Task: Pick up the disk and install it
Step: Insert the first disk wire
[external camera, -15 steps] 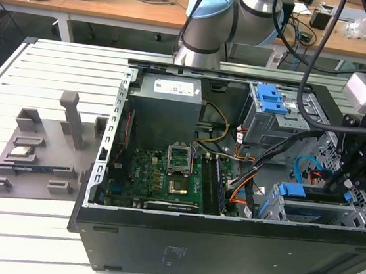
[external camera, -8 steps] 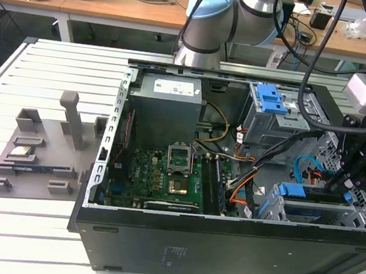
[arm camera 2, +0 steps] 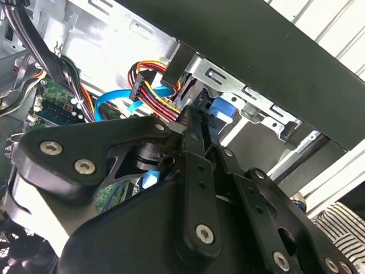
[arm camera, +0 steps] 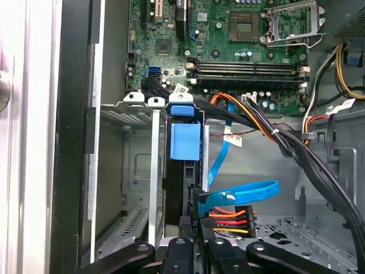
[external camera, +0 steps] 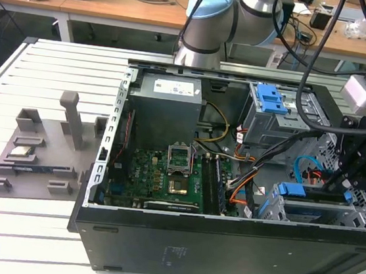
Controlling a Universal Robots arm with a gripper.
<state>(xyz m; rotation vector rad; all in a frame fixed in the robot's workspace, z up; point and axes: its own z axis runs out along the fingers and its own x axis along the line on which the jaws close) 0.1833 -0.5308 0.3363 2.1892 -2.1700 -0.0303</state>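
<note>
The disk [external camera: 312,197] stands on edge in the grey drive bay [external camera: 365,217] at the case's front corner, on the exterior view's right. Its blue bracket [external camera: 291,189] faces the motherboard. In the first wrist view the disk [arm camera: 181,182] is seen edge-on, its blue bracket [arm camera: 185,141] sitting between the bay's metal rails. My black gripper [external camera: 337,189] reaches down onto the disk's top edge. Its fingers [arm camera: 198,205] are closed on the disk's near end. In the second wrist view the gripper [arm camera 2: 191,123] points at the blue bracket [arm camera 2: 221,108].
A blue data cable [arm camera: 245,191] and a red-orange-yellow power connector [arm camera: 228,220] lie right beside the disk. The motherboard [external camera: 165,175], the power supply [external camera: 167,102] and a second cage with a blue latch [external camera: 271,99] share the case. A grey fixture [external camera: 31,159] lies outside it.
</note>
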